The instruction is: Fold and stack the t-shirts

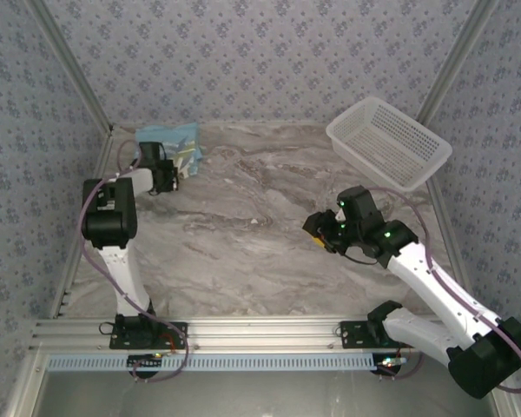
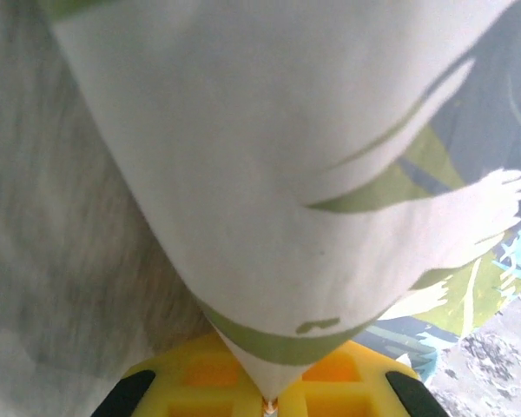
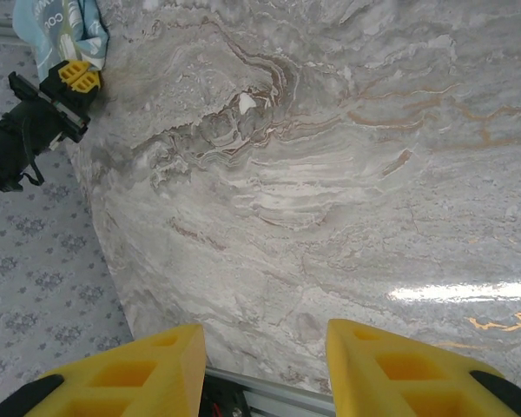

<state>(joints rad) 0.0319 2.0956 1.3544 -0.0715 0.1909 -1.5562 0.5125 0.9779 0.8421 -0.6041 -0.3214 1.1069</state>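
A light blue t-shirt (image 1: 168, 139) lies crumpled at the far left corner of the marble table. My left gripper (image 1: 172, 167) is at the cloth's near edge. In the left wrist view the yellow fingers (image 2: 200, 382) are shut on a pinched fold of the t-shirt (image 2: 269, 174), whose white and green print rises from the left gripper (image 2: 273, 404). The right wrist view has the t-shirt (image 3: 61, 30) at top left, with the left gripper (image 3: 76, 76) on it. My right gripper (image 1: 317, 230) hovers over bare table at mid right, open, with nothing between its fingers (image 3: 156, 373).
A white mesh basket (image 1: 389, 143) sits tilted at the far right corner. Patterned walls close in the table on three sides. An aluminium rail (image 1: 260, 334) runs along the near edge. Bare marble (image 1: 260, 217) stretches between the two arms.
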